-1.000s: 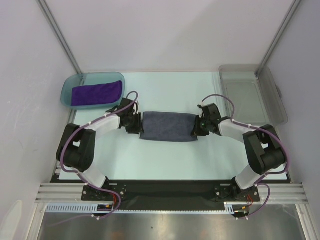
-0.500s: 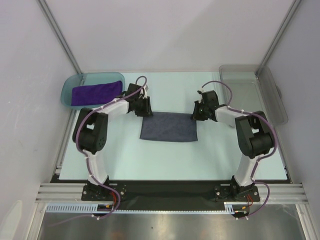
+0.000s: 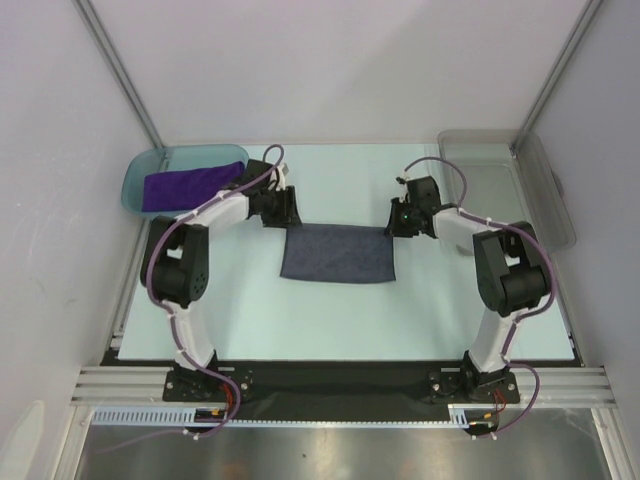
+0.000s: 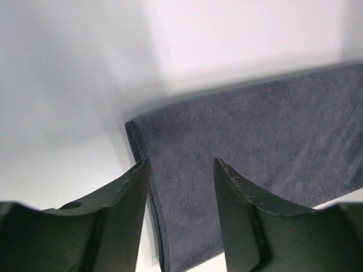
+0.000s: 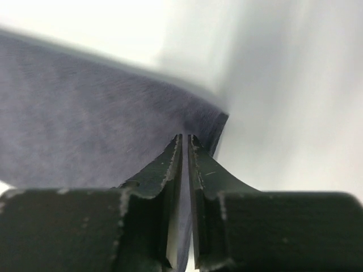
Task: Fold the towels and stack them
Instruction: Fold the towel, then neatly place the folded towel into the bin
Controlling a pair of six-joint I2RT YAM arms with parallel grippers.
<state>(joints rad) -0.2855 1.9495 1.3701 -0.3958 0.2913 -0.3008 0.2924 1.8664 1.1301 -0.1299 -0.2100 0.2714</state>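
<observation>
One purple towel [image 3: 192, 186] in teal tray [image 3: 185, 157], clear bin [image 3: 497, 195] far right

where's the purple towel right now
In the top view, the purple towel lies in the teal tray at far left, beside the left gripper.

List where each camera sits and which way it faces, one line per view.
Top: above, behind the robot, facing down; left arm, right arm, grey towel, purple towel.
Left wrist: faces down past open left jaws onto grey towel's corner.
Right wrist: faces down past shut right jaws at another corner.
Shared: all three show the grey towel.
</observation>
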